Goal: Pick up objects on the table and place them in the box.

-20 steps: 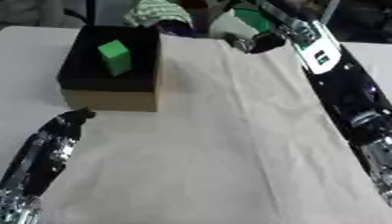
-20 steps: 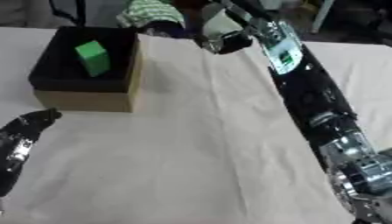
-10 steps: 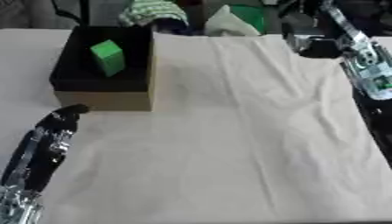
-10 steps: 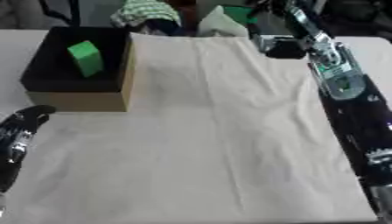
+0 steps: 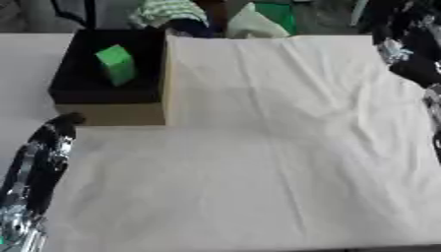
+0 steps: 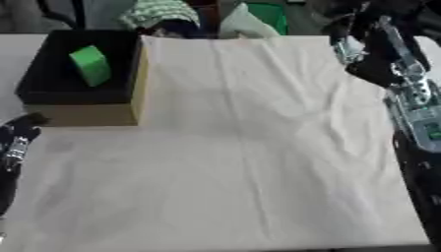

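My right arm has swung away from the middle of the far edge over the last second and now sits at the far right, while the box and the green block inside it have kept their places

The green block (image 5: 116, 64) stands tilted inside the box (image 5: 112, 110), resting on the dark floor near the middle of the compartment. The box is open at the top, black inside with tan cardboard walls, and it sits at the far left of the tabletop (image 5: 258, 172), which is covered by a wrinkled cream cloth. I see no other loose object lying on the cloth in front of me.

My left hand (image 5: 43, 147) rests low at the left edge, just in front of the box's near wall and apart from it. Its black and silver fingers point up toward the box, lie straight and close together, and hold nothing.

My right hand (image 6: 358, 42) is at the far right corner of the tabletop, with the black arm running down the right edge below it. It is dark and blurred against the background, so I cannot tell whether its fingers are spread or curled.

Beyond the far edge of the tabletop there is a green and white patterned bundle of cloth (image 5: 168, 12) and, just to its right, a white and green bag-like shape (image 5: 263, 22)
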